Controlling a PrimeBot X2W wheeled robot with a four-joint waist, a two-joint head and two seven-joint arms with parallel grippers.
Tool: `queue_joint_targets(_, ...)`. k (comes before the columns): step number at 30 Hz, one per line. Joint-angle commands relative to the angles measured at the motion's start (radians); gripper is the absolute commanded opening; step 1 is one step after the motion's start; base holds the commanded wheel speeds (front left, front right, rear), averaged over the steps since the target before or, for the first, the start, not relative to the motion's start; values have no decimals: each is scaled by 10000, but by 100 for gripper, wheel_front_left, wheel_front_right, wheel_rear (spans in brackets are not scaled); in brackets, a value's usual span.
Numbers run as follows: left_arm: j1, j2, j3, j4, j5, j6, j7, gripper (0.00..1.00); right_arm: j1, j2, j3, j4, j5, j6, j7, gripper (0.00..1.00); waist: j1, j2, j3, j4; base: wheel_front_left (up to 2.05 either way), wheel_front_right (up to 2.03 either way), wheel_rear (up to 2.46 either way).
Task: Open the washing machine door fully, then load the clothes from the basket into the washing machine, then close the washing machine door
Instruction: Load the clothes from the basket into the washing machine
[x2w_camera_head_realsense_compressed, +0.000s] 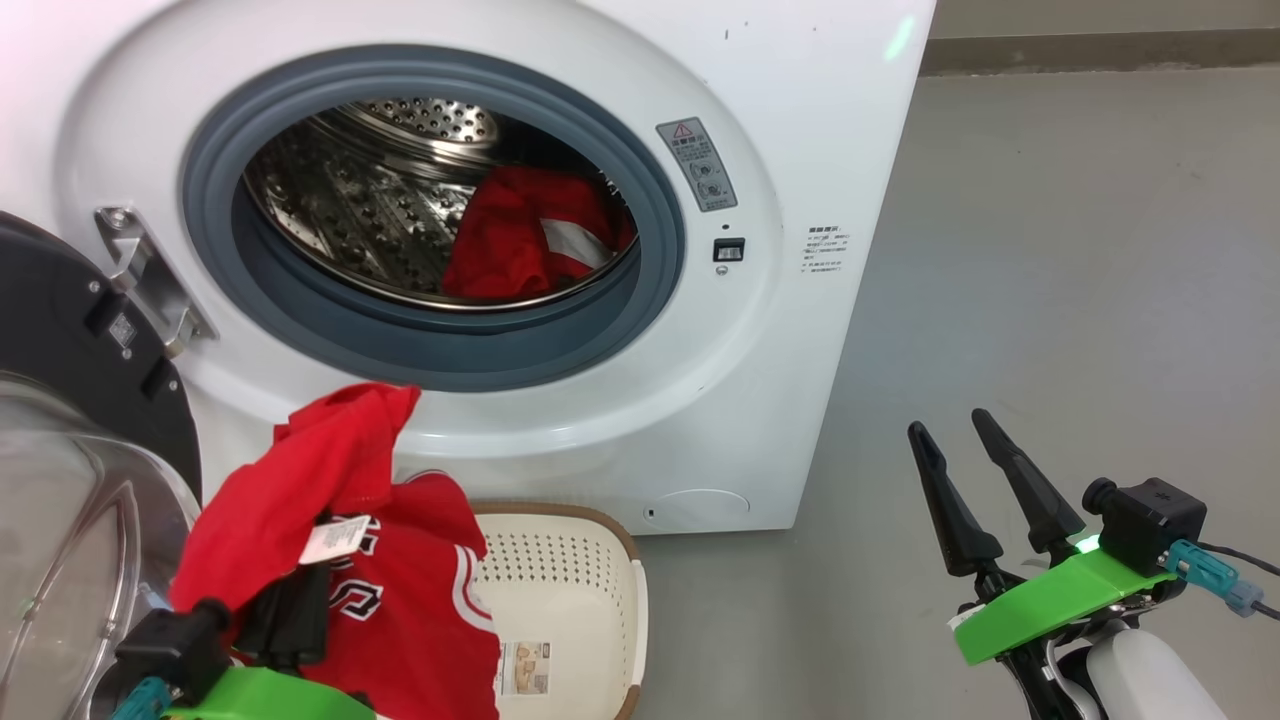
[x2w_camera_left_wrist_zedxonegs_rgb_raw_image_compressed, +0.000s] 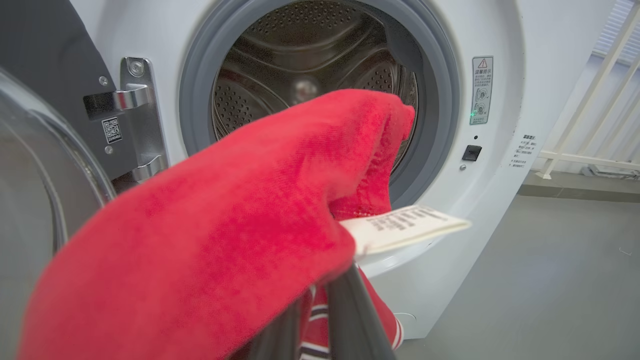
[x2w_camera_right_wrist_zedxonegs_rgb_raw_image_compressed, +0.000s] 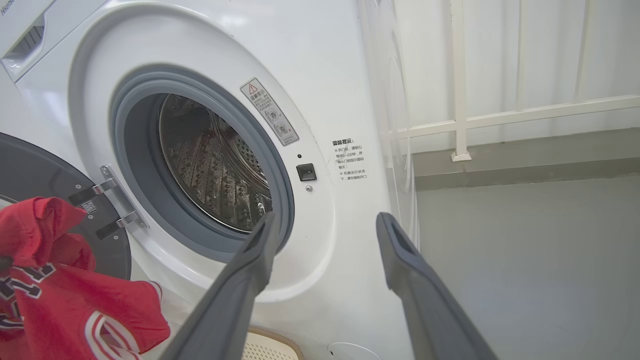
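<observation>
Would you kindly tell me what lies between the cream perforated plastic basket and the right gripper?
Bare grey floor separates the cream perforated plastic basket from the open right gripper, as the head view shows.

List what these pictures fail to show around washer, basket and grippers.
- Head view: much of the cream perforated plastic basket, hidden by the red jersey and the bottom edge.
- Head view: fingertips of the left gripper, under that jersey.
- Head view: grey warning sticker on the white washing machine, print too small.
- Head view: round black door, cut by the left edge.
</observation>
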Motion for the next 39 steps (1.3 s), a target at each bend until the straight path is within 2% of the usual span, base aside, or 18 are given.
queue_joint_targets(1,-83,228,400,-617,72,173,-122,0,-44,-90,160,-284,63,16,-48,100,0,0,3,22,0,0,0)
queue_joint_targets(7,276,141,338,-1253,56,381,-79,0,-51,-147,150,-282,56,16,-48,100,0,0,-4,-1,0,0,0)
queue_joint_targets(24,226,210,248,-1671,4,560,87,0,-117,-208,186,-307,25,16,-48,100,0,0,113,-37,0,0,0)
queue_joint_targets(31,-782,110,111,-1646,101,464,42,0,-202,-300,183,-358,-10,16,-48,100,0,0,322,-47,0,0,0)
queue_joint_targets(39,-2369,111,89,-1199,195,470,179,0,-468,-366,250,-560,-278,16,-48,100,0,0,855,-369,0,0,0)
